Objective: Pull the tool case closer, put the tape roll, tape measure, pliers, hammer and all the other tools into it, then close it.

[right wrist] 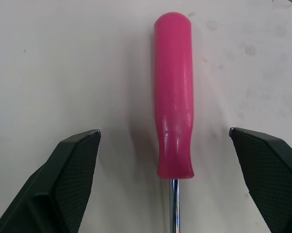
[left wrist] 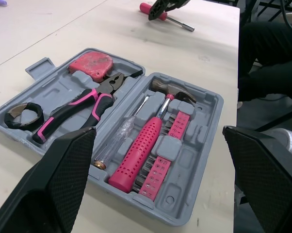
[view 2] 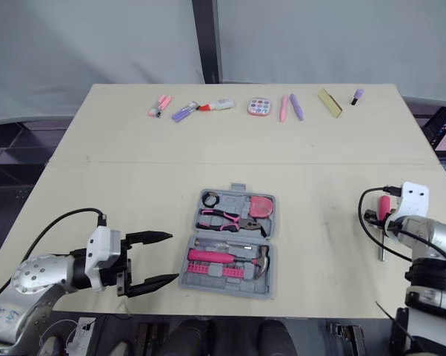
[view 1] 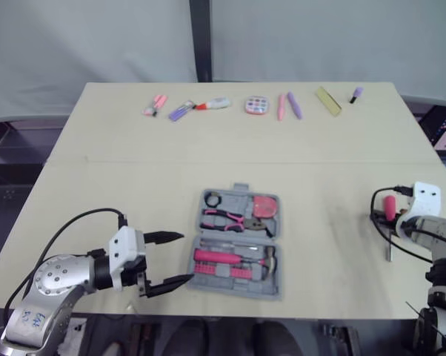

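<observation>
The grey tool case lies open near the table's front edge. Inside it are a black tape roll, pink-handled pliers, a red tape measure, a pink hammer and a clear-handled screwdriver. My left gripper is open, level with the case's left side and just short of it, holding nothing. At the right edge a pink-handled screwdriver lies flat on the table. My right gripper hangs open over it, one finger on each side of the handle, apart from it.
Along the far edge of the table lies a row of small items: pink markers, a purple marker, a round palette, pens, a yellow ruler. A black cable loops from my left wrist.
</observation>
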`<action>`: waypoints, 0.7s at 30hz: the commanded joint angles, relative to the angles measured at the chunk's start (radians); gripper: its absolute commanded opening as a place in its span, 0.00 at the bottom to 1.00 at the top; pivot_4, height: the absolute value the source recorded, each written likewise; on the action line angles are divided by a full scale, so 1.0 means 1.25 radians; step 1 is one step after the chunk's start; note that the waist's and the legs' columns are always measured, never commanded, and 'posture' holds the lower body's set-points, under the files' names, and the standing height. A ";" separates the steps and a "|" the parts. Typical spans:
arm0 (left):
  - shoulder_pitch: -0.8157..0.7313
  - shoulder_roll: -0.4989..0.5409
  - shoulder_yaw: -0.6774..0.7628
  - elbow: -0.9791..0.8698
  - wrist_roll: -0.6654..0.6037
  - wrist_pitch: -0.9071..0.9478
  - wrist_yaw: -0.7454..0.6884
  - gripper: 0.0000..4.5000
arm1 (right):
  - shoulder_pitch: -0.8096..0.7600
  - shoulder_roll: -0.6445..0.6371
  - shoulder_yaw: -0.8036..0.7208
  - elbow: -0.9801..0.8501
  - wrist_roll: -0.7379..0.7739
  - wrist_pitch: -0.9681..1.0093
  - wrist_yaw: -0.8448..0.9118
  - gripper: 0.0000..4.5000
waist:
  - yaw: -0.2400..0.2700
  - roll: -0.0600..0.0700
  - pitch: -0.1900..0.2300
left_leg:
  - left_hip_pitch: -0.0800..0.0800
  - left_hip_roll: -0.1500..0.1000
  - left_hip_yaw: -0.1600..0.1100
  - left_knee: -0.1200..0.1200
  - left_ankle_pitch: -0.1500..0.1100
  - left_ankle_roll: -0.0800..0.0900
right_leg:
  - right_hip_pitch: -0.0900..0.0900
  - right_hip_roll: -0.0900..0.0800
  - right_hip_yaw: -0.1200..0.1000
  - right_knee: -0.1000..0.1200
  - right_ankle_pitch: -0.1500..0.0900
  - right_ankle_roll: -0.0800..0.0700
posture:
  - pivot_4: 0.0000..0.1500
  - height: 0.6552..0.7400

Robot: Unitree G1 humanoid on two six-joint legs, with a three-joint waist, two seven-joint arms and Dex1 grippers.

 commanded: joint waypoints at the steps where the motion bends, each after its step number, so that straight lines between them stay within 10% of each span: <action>1: 0.006 0.004 0.017 -0.033 -0.010 0.000 0.008 1.00 | -0.010 -0.005 -0.008 0.004 -0.012 -0.016 -0.001 0.81 | 0.000 0.000 0.000 | 0.000 0.000 0.000 0.000 0.000 0.000 | 0.000 0.000 0.000 0.000 0.000 0.000 | 1.00 1.00; 8: 0.015 0.002 0.014 -0.036 -0.008 0.000 0.014 1.00 | -0.010 -0.003 -0.009 0.005 -0.015 -0.011 -0.001 0.08 | 0.000 0.000 0.000 | 0.000 0.000 0.000 0.000 0.000 0.000 | 0.000 0.000 0.000 0.000 0.000 0.000 | 1.00 1.00; 21: 0.022 0.031 0.061 0.049 -0.017 -0.025 -0.044 1.00 | 0.039 -0.059 0.069 -0.238 0.029 0.122 0.095 0.09 | 0.001 0.001 0.000 | -0.001 0.000 0.000 0.000 0.000 0.000 | -0.001 0.000 0.000 0.000 0.000 0.000 | 1.00 1.00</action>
